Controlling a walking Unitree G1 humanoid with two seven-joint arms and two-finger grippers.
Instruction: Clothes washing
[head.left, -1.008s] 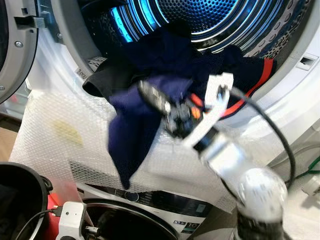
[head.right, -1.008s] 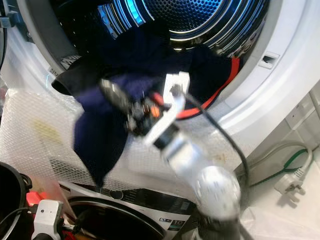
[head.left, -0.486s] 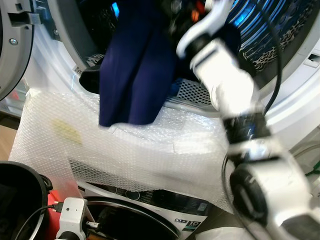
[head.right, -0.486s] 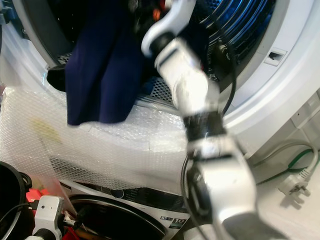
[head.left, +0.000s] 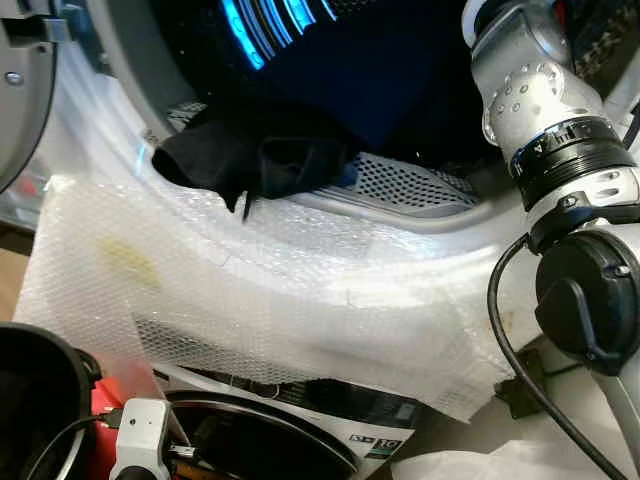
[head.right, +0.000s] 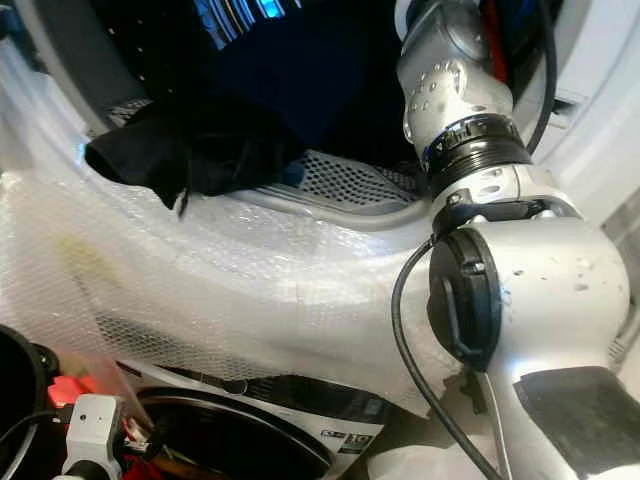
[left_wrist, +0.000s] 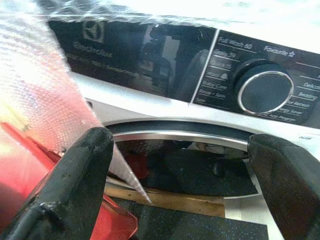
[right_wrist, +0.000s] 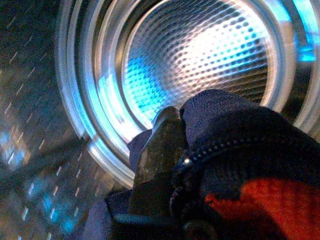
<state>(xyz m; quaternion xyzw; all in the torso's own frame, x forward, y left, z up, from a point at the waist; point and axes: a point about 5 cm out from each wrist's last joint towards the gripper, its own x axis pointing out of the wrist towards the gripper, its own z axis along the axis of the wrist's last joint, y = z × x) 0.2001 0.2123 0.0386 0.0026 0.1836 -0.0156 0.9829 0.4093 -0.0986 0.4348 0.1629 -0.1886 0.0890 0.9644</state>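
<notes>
While draped, black garment (head.left: 250, 165) across rim (head.left: 400, 215)

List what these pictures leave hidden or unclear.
- Right end effector: in the head views, beyond the top edge inside the drum; in its wrist view, one finger buried in the navy and red garment.
- Black cloth on the door rim: its kind unreadable, bunched.
- Lower washer's drum: contents dark behind glass.
</notes>
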